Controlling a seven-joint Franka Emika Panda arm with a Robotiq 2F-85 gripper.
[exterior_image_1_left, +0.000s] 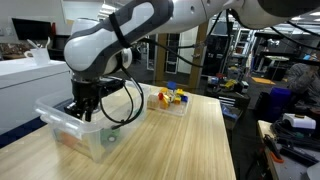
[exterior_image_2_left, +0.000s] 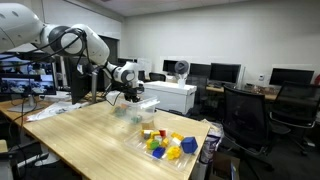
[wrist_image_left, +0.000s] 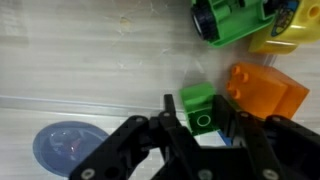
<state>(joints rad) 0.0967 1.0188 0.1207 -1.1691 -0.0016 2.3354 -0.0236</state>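
Small green plastic building block (wrist_image_left: 198, 108): lies on the floor of a clear plastic bin (exterior_image_1_left: 58, 122), hollow underside towards the wrist camera; an orange plastic block (wrist_image_left: 266, 92) lies just beside it; a larger green plastic toy piece with a black wheel and a yellow plastic piece (wrist_image_left: 290, 32) lie farther off in the same bin, touching each other; a blue round disc (wrist_image_left: 64, 148) lies apart on the other side.

Black two-finger gripper (wrist_image_left: 205, 116): lowered into the bin, one finger (wrist_image_left: 172, 112) on each side of the small green block and close against it; whether the pads press on the block cannot be determined.

In both exterior views the gripper (exterior_image_1_left: 88, 108) (exterior_image_2_left: 133, 97) points down into the bin (exterior_image_2_left: 136, 108); the bin stands on a light wooden table (exterior_image_1_left: 195, 140) (exterior_image_2_left: 90, 135); a second clear plastic tray holding coloured blocks (exterior_image_1_left: 168, 98) (exterior_image_2_left: 165, 145) stands close by on the same table.
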